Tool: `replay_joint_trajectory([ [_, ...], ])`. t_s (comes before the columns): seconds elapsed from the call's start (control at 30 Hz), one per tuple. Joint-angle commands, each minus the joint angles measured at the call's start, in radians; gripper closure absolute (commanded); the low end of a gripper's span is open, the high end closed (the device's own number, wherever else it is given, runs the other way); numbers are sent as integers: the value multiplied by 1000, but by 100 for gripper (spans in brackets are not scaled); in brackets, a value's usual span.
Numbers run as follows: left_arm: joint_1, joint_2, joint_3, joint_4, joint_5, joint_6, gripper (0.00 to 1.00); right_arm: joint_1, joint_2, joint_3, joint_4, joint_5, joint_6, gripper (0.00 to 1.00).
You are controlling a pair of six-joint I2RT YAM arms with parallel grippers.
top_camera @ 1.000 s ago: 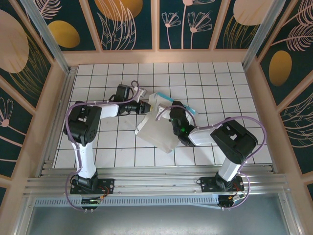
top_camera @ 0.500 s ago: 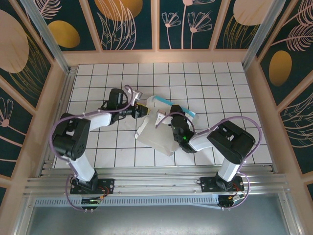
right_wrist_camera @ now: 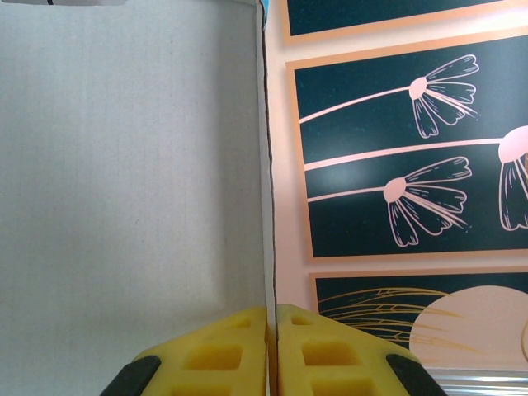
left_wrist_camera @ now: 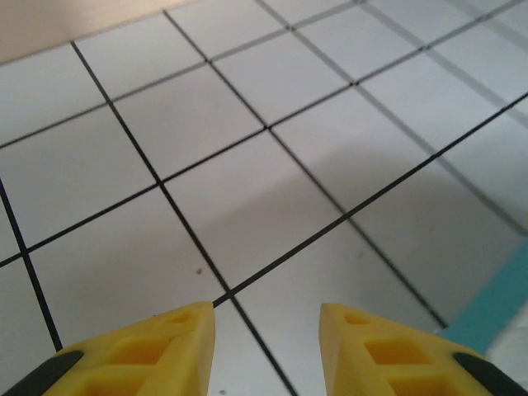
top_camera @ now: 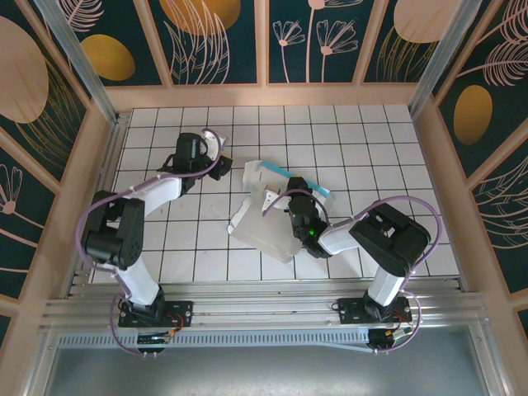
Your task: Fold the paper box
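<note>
item: paper box (top_camera: 266,221), thin card, white face up, lying partly unfolded near the middle of the tiled table (top_camera: 371,140); a teal strip runs along its far edge and one small flap stands raised close to the right arm's wrist. location: between the two arms, nearer the right one, spanning roughly four tiles. item: right gripper (top_camera: 285,203), reaching in over the card from the right side of the overhead view; in the right wrist view the right gripper (right_wrist_camera: 271,318) is clenched, its yellow fingers (right_wrist_camera: 210,351) pressed together on the edge of an upright panel of the paper box (right_wrist_camera: 132,165), the white face filling the left half of that view and the edge running straight up from the fingertips. background there: wall panels (right_wrist_camera: 396,165), dark teal with pale flower outlines in light wood frames. item: left gripper (top_camera: 218,165), to the left of the card and apart from it, low over the tiles. in the left wrist view the left gripper (left_wrist_camera: 268,318) is released, yellow fingers (left_wrist_camera: 177,334) standing apart above a black grid line of the table (left_wrist_camera: 247,124); a teal edge of the paper box (left_wrist_camera: 495,305) shows at the lower right, near but not touching the fingers.
</note>
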Motion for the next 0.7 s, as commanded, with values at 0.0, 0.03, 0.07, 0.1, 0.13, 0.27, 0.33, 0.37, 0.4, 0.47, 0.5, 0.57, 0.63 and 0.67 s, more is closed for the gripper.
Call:
replay_joint_trajectory([
  [0.0, -2, 67, 75, -125, 13, 158, 62, 8, 9, 12, 53, 11, 6, 88],
  [0.03, -3, 86, 99, -146, 46, 170, 62, 8, 9, 14, 54, 10, 4, 88],
  [0.07, -4, 109, 125, -169, 90, 180, 62, 8, 11, 14, 56, 11, 4, 88],
  [0.1, -6, 131, 151, -194, 130, 188, 62, 8, 12, 15, 56, 11, 4, 88],
  [0.13, -7, 150, 174, -217, 154, 195, 62, 8, 14, 16, 59, 11, 3, 88],
  [0.27, -21, 195, 235, -309, 280, 238, 64, 8, 14, 15, 63, 11, -2, 88],
  [0.33, -26, 200, 241, -327, 334, 252, 65, 8, 14, 15, 63, 11, -3, 88],
  [0.37, -27, 203, 246, -338, 356, 256, 66, 8, 13, 16, 63, 11, -5, 88],
  [0.4, -29, 206, 251, -349, 373, 260, 66, 10, 15, 15, 63, 10, -5, 88],
  [0.47, -32, 215, 266, -379, 397, 268, 67, 10, 15, 15, 63, 9, -5, 88],
  [0.5, -34, 219, 274, -394, 410, 272, 68, 10, 17, 16, 63, 11, -5, 88],
  [0.57, -40, 226, 285, -423, 440, 282, 69, 10, 16, 15, 64, 13, -4, 88],
  [0.63, -47, 230, 294, -444, 452, 286, 69, 13, 17, 16, 64, 14, -4, 88],
  [0.67, -49, 231, 297, -446, 452, 284, 69, 13, 18, 13, 65, 14, -3, 88],
])
